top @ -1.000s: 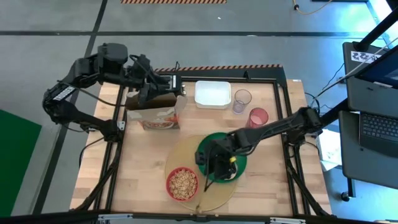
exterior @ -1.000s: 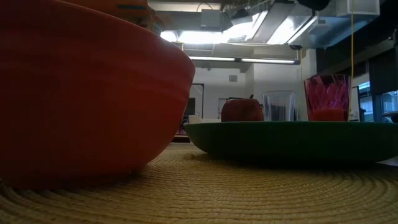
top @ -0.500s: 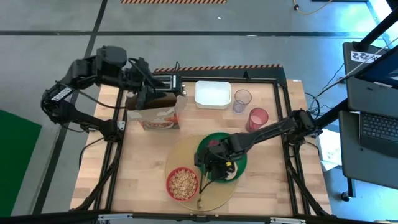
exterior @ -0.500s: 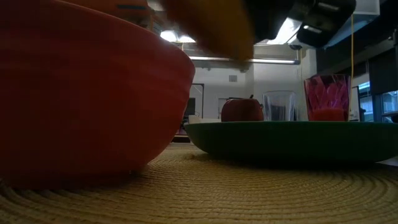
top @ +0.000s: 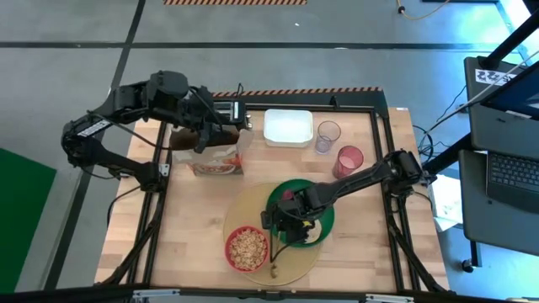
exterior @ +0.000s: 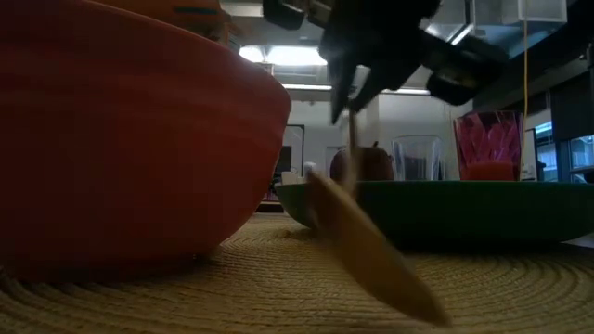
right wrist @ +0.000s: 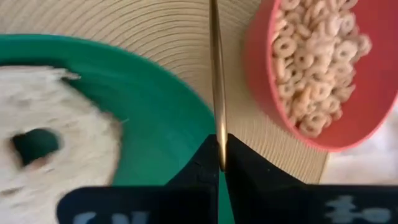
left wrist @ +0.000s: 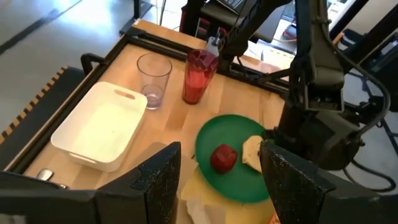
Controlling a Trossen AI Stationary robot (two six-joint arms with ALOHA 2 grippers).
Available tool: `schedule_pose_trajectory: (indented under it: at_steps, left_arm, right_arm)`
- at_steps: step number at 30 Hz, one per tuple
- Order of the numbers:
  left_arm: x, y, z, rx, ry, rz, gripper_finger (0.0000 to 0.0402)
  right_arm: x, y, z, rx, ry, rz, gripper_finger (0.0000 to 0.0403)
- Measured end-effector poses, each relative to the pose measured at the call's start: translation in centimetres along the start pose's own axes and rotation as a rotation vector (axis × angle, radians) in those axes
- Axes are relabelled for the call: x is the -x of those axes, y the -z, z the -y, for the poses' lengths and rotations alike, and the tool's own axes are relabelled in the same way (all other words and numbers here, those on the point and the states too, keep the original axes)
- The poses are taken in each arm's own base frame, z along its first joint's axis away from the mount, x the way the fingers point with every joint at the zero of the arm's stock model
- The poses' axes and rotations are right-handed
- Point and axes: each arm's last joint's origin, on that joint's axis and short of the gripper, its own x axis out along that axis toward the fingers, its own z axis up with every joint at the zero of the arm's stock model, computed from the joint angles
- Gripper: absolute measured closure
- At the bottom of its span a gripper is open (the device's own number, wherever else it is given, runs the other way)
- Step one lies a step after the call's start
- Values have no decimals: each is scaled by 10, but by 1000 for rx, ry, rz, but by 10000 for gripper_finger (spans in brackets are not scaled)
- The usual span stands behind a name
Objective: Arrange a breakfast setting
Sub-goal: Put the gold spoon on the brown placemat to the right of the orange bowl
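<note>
A tan mat (top: 253, 206) carries a green plate (top: 327, 220) with a red apple (top: 289, 195) and a bagel (right wrist: 56, 137), and a red bowl (top: 247, 249) of cereal (right wrist: 311, 68). A pink cup (top: 349, 158) stands behind the plate. My right gripper (top: 290, 225) is over the plate's near left rim, shut on a gold spoon (top: 278, 257) that slants down between plate and bowl. My left gripper (left wrist: 224, 180) is open and empty above the cereal box (top: 217, 156) at the far left. My right gripper pinches the spoon's thin handle (right wrist: 217, 127) between its two fingertips, at its upper end. The fingers come from above, pointing down, along the handle. The spoon hangs tilted below them, its bowl end (exterior: 390, 278) down at the mat; whether it touches, I cannot tell.
A black toaster (top: 223, 109) and a white tray (top: 288, 126) stand along the far edge, with a clear glass (top: 328, 135) beside the pink cup. Bare wood shows at the near left and near right of the mat.
My right gripper has come down over the plate's near left rim with the spoon. The spoon has dropped into the low view and now slants down to the mat between plate and bowl. My left gripper has come down a little.
</note>
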Motion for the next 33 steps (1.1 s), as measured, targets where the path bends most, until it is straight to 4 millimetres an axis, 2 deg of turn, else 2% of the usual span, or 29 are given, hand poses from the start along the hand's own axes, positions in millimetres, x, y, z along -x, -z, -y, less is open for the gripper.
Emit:
schedule_pose_trajectory:
  at_steps: [11, 22, 33]
  left_arm:
    - [0, 0, 2, -8, 9, 11, 189]
    - [0, 1, 2, -12, 5, 5, 189]
    - [0, 1, 2, -16, 2, 3, 189]
  right_arm:
    - [-13, 1, 7, 103, 64, 1, 393]
    - [-31, 3, 10, 114, 97, 25, 393]
    - [-35, 4, 14, 138, 136, 30, 393]
